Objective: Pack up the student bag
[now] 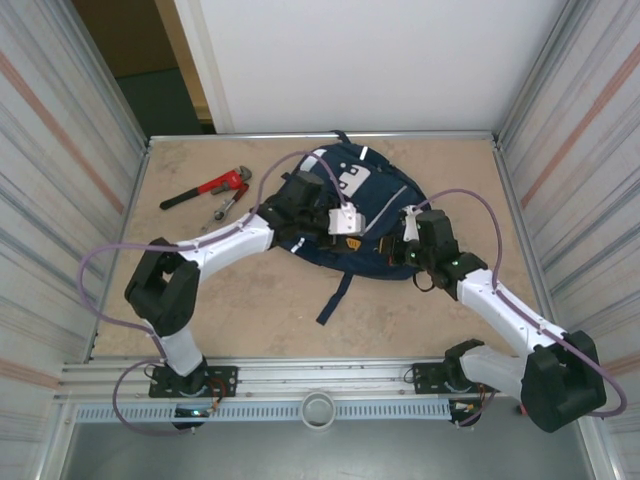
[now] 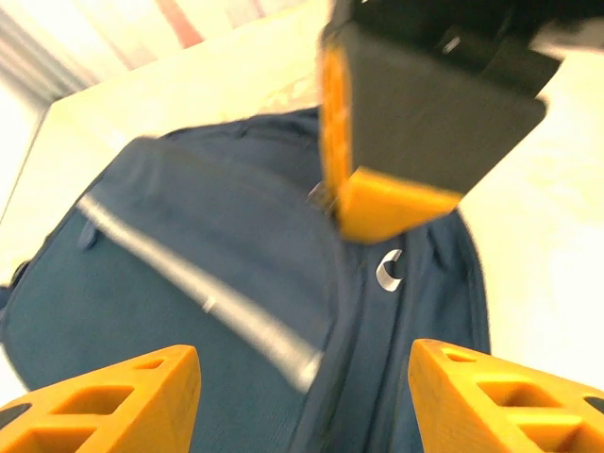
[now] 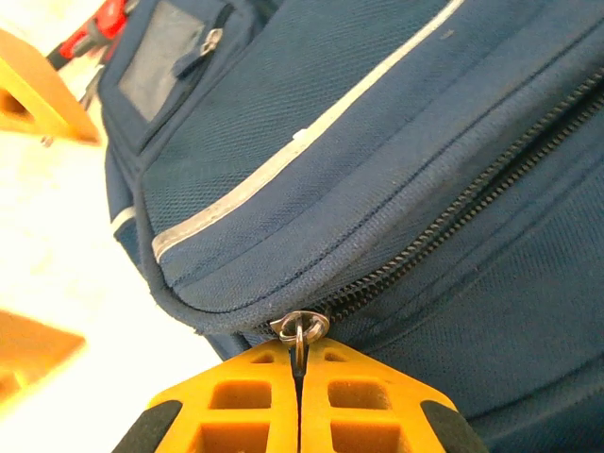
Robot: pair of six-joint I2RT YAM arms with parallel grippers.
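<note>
The student bag (image 1: 375, 185) is a navy backpack with pale stripes, lying flat at the back middle of the table. My right gripper (image 3: 300, 377) is shut on the metal zipper pull (image 3: 300, 327) at the end of an open zipper on the bag's (image 3: 377, 142) edge. In the top view the right gripper (image 1: 403, 252) sits at the bag's near right rim. My left gripper (image 2: 307, 396) hovers open just above the bag (image 2: 189, 283), its orange fingers (image 2: 113, 396) spread wide with nothing between them. In the top view the left gripper (image 1: 352, 238) is over the bag's near left part.
A red pipe wrench (image 1: 205, 188) and a smaller tool (image 1: 225, 206) lie on the table left of the bag. A dark strap (image 1: 335, 295) trails from the bag toward the near edge. Corrugated walls close in both sides.
</note>
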